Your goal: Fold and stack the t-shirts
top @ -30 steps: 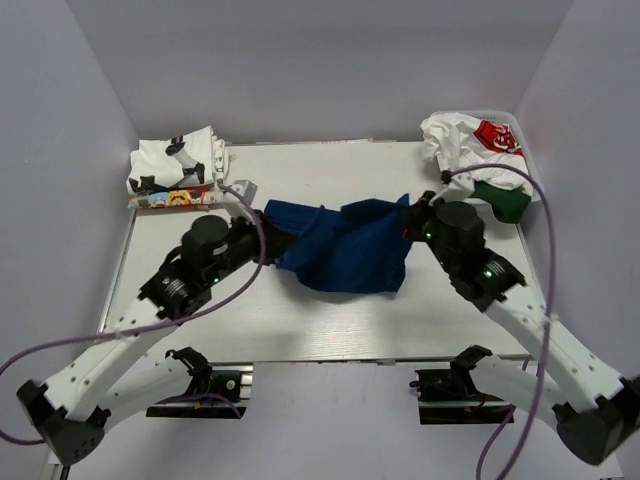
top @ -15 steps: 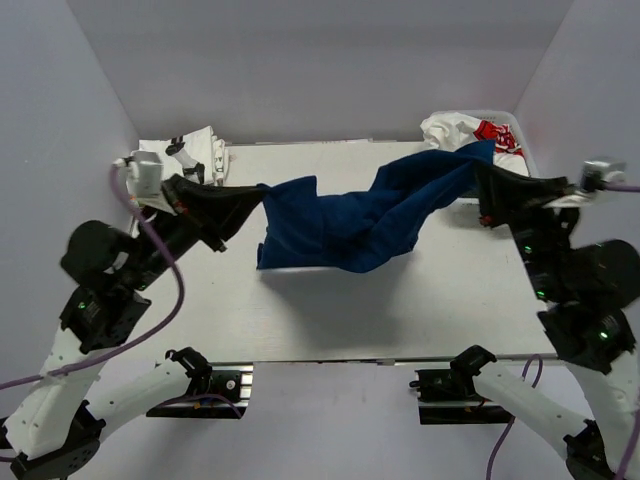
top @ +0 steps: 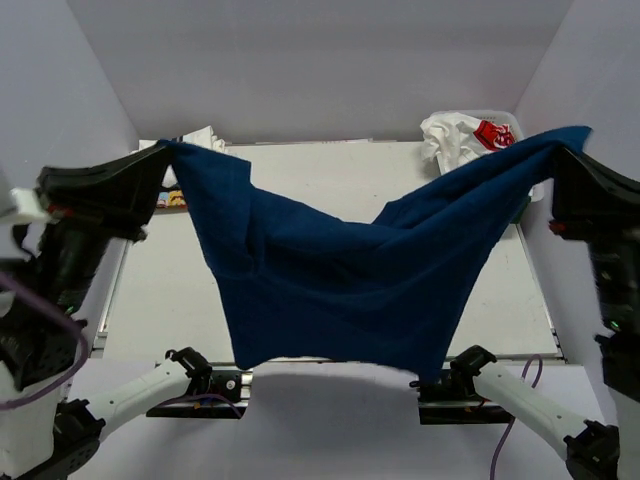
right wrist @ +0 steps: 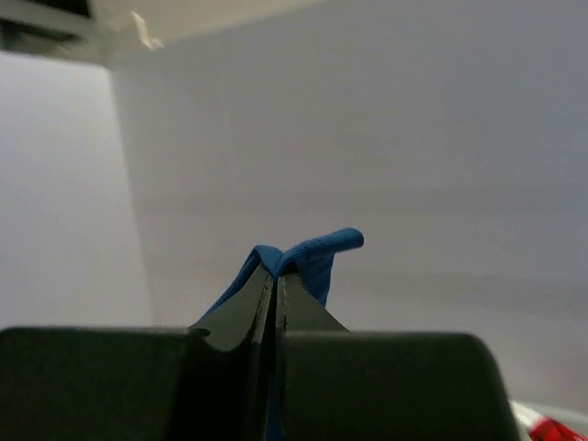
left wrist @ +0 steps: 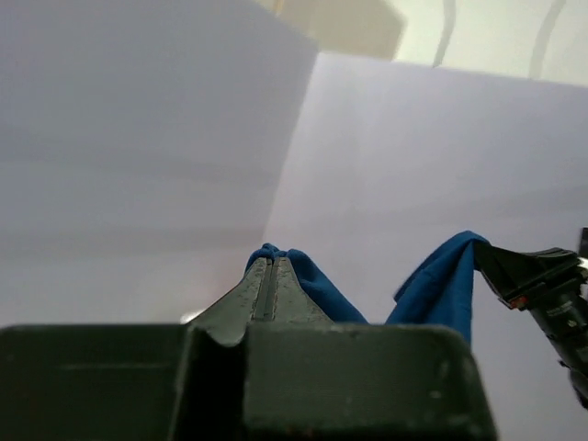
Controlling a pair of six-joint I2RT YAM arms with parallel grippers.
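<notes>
Left tool (left wrist: 269,273), right tool (right wrist: 276,281) pinch blue t-shirt (top: 340,290) corners; shirt lifted, stretched wider.

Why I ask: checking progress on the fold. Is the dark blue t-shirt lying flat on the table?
No, the dark blue t-shirt hangs above the table, stretched between the left end effector and right end effector.

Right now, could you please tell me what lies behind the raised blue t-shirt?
Far right, a crumpled white tee with red print shows above the blue t-shirt. Far left, only slivers of the folded stack show; the rest is covered.
</notes>
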